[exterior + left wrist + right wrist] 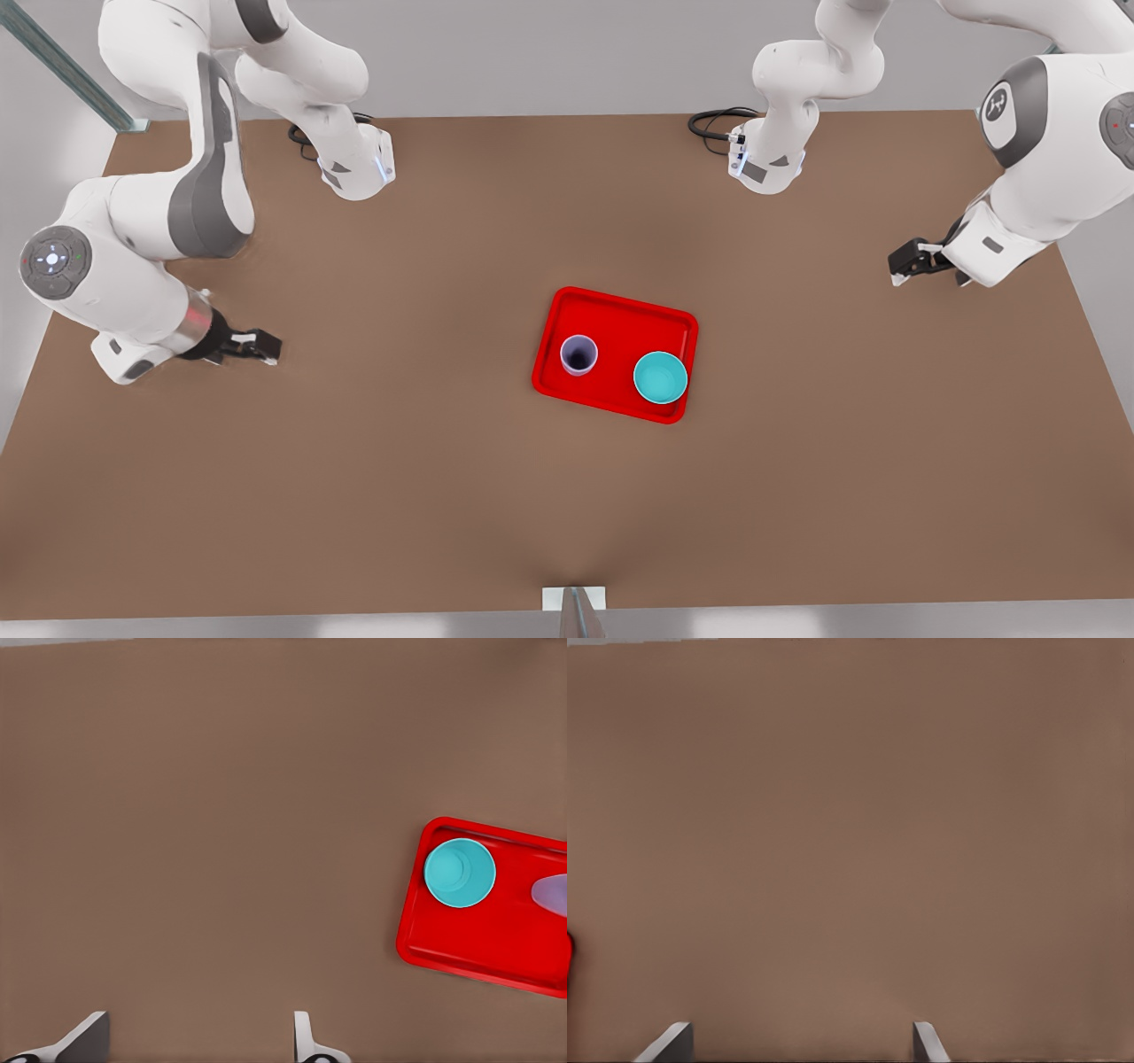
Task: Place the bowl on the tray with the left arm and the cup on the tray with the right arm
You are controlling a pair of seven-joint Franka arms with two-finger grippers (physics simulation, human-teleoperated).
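Observation:
The red tray lies in the middle of the brown table. On it the lavender cup stands upright at the front view's left and the teal bowl at its right. My left gripper waits open at the front view's right, well away from the tray. Its wrist view shows its own open gripper, the bowl, part of the cup and the tray. My right gripper waits open at the front view's left. The right wrist view shows its open gripper and a sliver of tray.
Both arm bases stand at the table's back edge with black cables beside them. A small bracket sits at the front edge. Bare brown tabletop surrounds the tray.

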